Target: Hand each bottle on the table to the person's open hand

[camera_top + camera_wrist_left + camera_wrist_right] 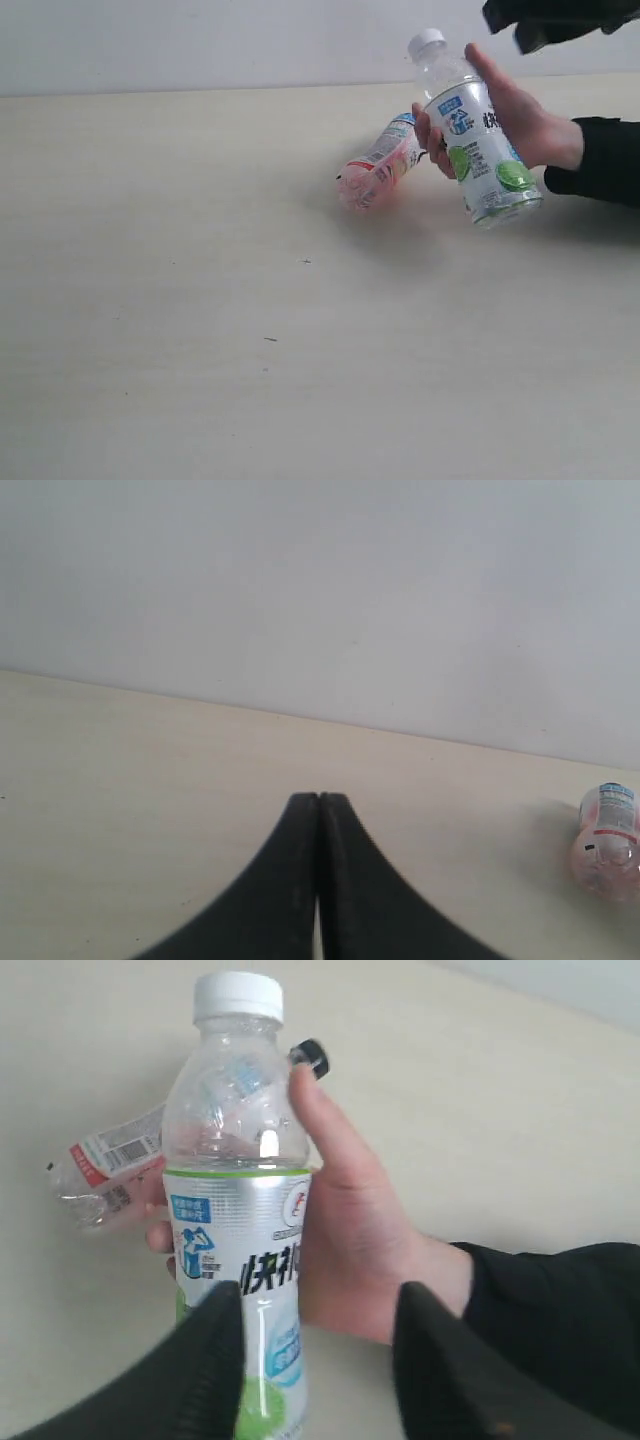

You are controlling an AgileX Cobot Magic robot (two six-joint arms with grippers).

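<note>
The person's open hand [530,125] [355,1230], with a black sleeve [605,160], has closed round a white-capped bottle [478,145] [235,1210] with a white and green label and holds it tilted above the table [200,350]. My right gripper [515,28] [320,1298] hangs open just above and behind it, with nothing between its fingers. A pink-labelled, black-capped bottle [380,165] [105,1165] [605,840] lies on its side behind the hand. My left gripper [319,798] is shut and empty, high over the table, well away from that bottle.
A pale wall [200,40] rises at the table's far edge. A few tiny dark specks [270,339] mark the tabletop in front.
</note>
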